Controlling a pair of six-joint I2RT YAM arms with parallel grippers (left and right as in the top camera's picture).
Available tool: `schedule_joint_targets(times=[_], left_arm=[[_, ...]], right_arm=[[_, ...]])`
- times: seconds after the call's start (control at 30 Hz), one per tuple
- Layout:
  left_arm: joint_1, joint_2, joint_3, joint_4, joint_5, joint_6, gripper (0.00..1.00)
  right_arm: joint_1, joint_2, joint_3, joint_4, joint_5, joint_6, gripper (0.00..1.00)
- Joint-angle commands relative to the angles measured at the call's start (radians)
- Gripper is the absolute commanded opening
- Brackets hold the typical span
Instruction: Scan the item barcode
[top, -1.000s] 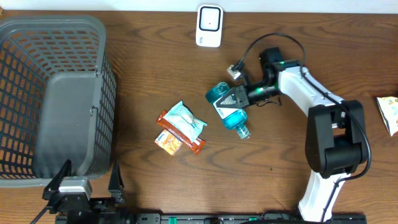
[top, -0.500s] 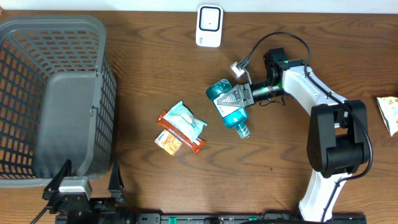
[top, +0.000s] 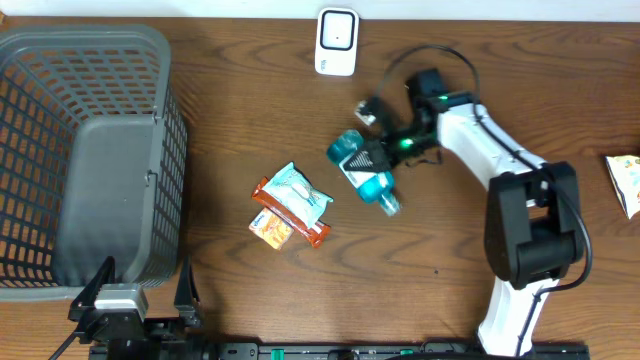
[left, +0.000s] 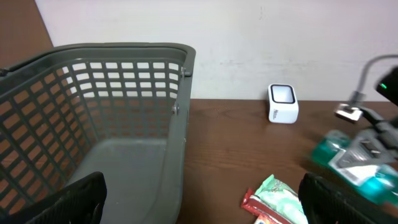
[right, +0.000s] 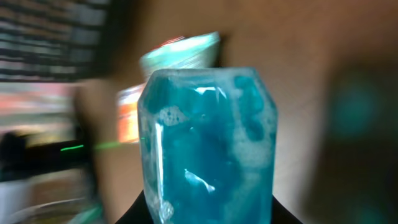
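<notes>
A clear bottle of blue liquid (top: 372, 184) hangs above the middle of the table, and my right gripper (top: 370, 157) is shut on its body. It fills the right wrist view as a blurred blue bottle (right: 208, 143), with dark fingers (right: 140, 210) low at its sides. No barcode shows on it. The white scanner (top: 337, 42) stands at the table's far edge, up and left of the bottle, and shows as a small white scanner (left: 283, 103) in the left wrist view. My left gripper (top: 138, 292) rests open at the near left edge, holding nothing.
A large grey basket (top: 160, 150) fills the left side of the table, also in the left wrist view as a basket (left: 180, 112). Snack packets (top: 290, 205) lie left of the bottle. Another packet (top: 625, 182) lies at the right edge.
My right wrist has turned and shifted a little left and toward the far edge, carrying the bottle with it. The left arm has not moved.
</notes>
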Motion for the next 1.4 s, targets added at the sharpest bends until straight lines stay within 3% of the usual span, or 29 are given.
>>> schedule_joint_targets(times=[0.0,0.37,0.67,0.83,1.13,1.37], left_arm=[[0.006,-0.005,0.004,0.003,0.002,-0.005,0.98],[0.006,-0.005,0.004,0.003,0.002,-0.005,0.98],[0.006,-0.005,0.004,0.003,0.002,-0.005,0.98],[0.006,-0.005,0.004,0.003,0.002,-0.005,0.98],[0.006,-0.005,0.004,0.003,0.002,-0.005,0.98],[0.006,-0.005,0.004,0.003,0.002,-0.005,0.98]], right_arm=[[0.065,-0.049,0.046,0.093,0.350,0.087,0.01],[0.201,-0.048,0.046,0.462,0.839,-0.098,0.05],[0.196,-0.039,0.064,0.713,0.956,-0.269,0.01],[0.196,0.044,0.176,0.742,1.022,-0.351,0.05],[0.191,0.343,0.572,0.735,1.140,-0.467,0.12],[0.172,0.415,0.633,0.765,1.139,-0.492,0.18]])
